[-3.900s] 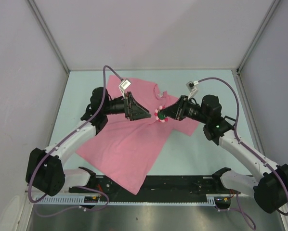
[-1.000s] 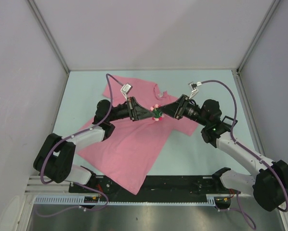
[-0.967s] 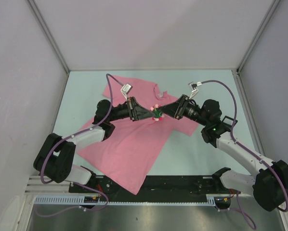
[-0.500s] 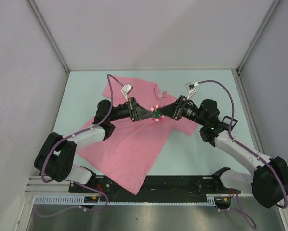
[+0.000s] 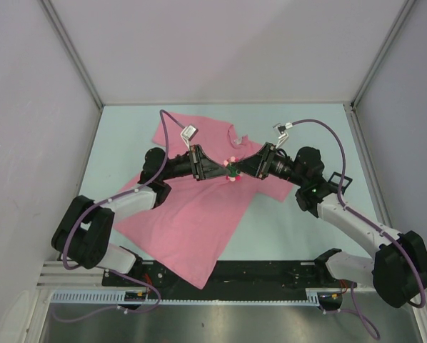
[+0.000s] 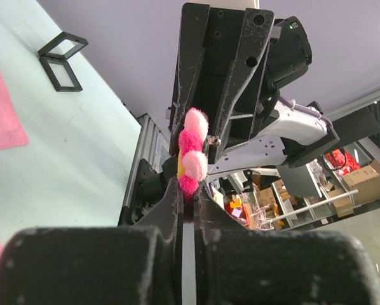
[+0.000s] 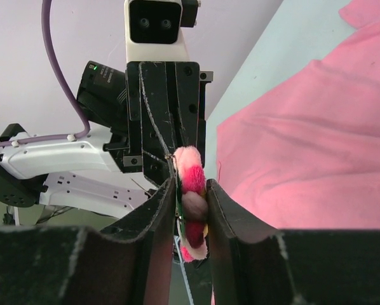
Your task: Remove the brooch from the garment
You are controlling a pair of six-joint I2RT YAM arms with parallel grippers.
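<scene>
Judging from the wrist views, the brooch (image 7: 190, 178) is seen clamped edge-on in the right gripper (image 7: 190, 190) and nipped at its lower edge by the left gripper (image 6: 189, 186), with the garment (image 5: 185, 229) lying below both tools, so removal is deemed nearly done, though full release cannot be confirmed.

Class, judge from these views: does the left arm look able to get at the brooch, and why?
Likely yes: the left end effector is at the brooch, fingertips pinching its lower edge, while the right end effector clamps it from the opposite side. Nothing lies between.
</scene>
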